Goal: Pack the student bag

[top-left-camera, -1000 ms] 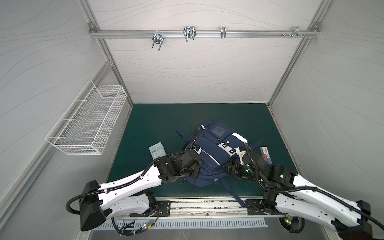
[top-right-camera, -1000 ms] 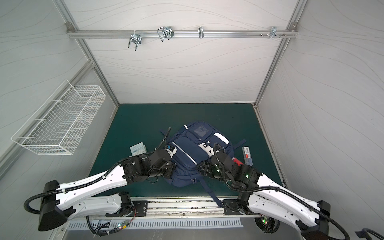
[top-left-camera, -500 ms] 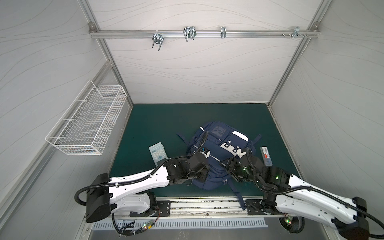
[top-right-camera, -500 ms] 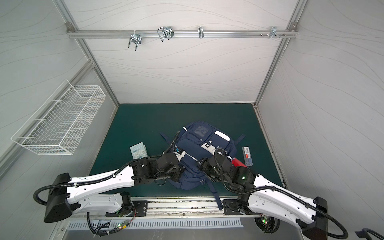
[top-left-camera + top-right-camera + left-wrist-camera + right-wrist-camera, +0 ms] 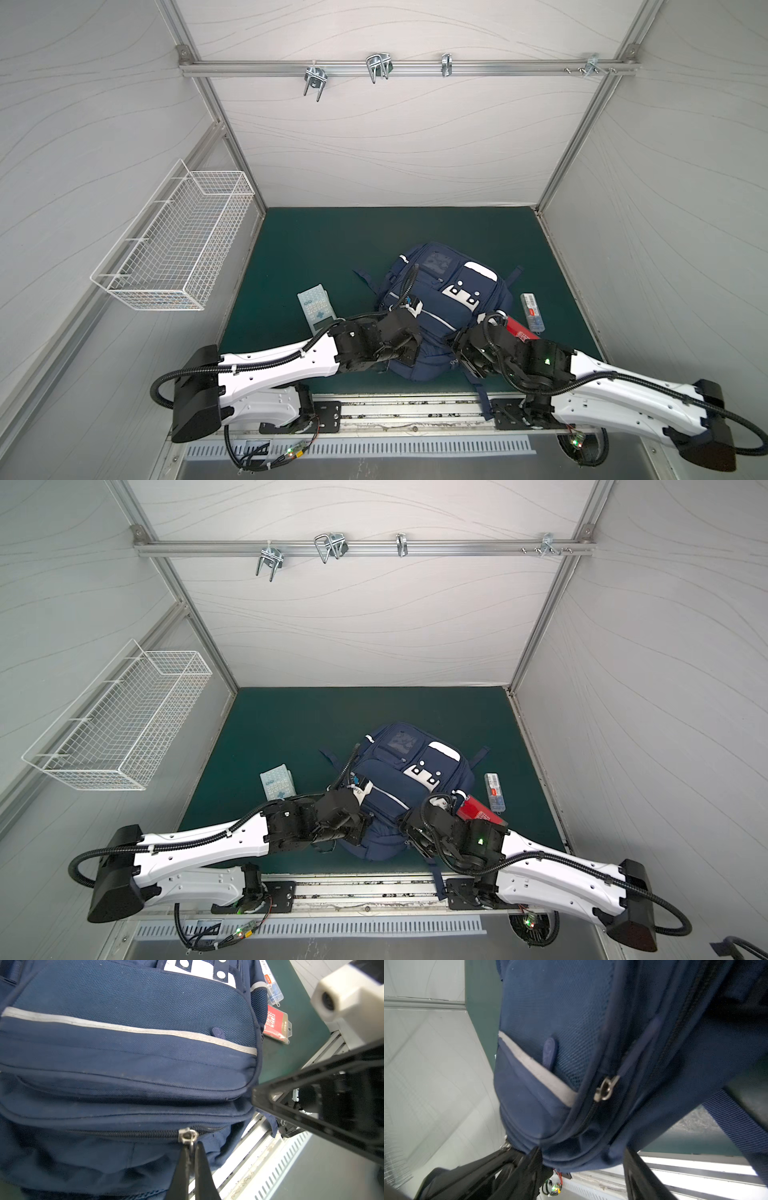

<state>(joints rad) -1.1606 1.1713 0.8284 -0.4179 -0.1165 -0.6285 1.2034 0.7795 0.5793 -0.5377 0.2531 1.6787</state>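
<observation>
With the left gripper point(image 5: 193, 1144): fingers point(image 5: 182, 1169) pressed together, pinching the metal zipper pull point(image 5: 190, 1139) right at the tips. Just past that pinch, a dark zip line along the near end of the student bag point(image 5: 124, 1064), then a front pocket with a grey reflective stripe.

With the right gripper point(image 5: 582, 1152): spread wide, fingers point(image 5: 533, 1161) on either side of the bag's point(image 5: 550, 1001) rounded near end, navy fabric between them. Impossible to tell whether pressing on it or only framing it. Farther in from those fingertips, a second slider point(image 5: 605, 1088) with a navy fabric tab.

Between the two grippers and stretching away from them in both top views: the student bag point(image 5: 440, 307) point(image 5: 395, 787), lying front face up on the green mat point(image 5: 332, 249), white dotted patch toward its far half, straps trailing out at the sides.

On the left arm's outer side, just beyond its wrist: a pale calculator point(image 5: 316, 305) point(image 5: 277, 782), flat on the mat, apart from the bag. Just beside the right wrist, partly under that arm: a red packet point(image 5: 519, 330) point(image 5: 478, 812) point(image 5: 277, 1024). Just beyond the packet, away from the gripper: a clear plastic case point(image 5: 532, 311) point(image 5: 495, 792). Well away from the left arm, up on the side wall: a white wire basket point(image 5: 178, 249).
</observation>
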